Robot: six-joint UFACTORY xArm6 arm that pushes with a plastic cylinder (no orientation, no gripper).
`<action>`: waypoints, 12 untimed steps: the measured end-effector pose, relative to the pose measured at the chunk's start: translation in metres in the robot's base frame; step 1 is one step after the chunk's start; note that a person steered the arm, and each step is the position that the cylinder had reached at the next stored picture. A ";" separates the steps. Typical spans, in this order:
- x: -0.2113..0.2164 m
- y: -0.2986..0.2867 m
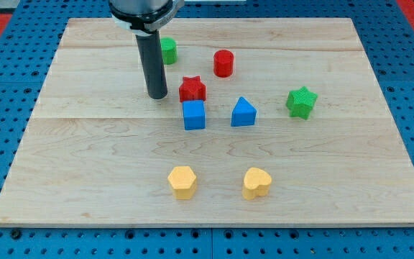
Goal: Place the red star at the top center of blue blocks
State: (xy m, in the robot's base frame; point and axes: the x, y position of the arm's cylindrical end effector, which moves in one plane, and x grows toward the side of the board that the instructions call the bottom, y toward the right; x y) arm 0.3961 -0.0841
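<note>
The red star lies on the wooden board just above the blue cube, touching or nearly touching its top edge. The blue triangular block sits to the right of the cube with a gap between them. My tip rests on the board just left of the red star, a small gap apart from it. The dark rod rises from the tip toward the view's top.
A green block is partly hidden behind the rod. A red cylinder stands above and right of the star. A green star lies at the right. A yellow hexagon and a yellow heart lie near the bottom.
</note>
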 end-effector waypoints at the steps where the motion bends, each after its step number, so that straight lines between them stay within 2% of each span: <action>1: 0.027 0.002; 2: 0.026 0.033; 3: 0.007 0.051; 5: 0.004 0.041; 6: -0.001 0.007; 7: -0.039 0.034; 8: -0.013 0.065; 9: -0.014 0.053; 10: -0.022 0.073; 11: -0.076 0.074; 12: -0.098 0.112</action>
State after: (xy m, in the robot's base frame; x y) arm 0.2977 0.0280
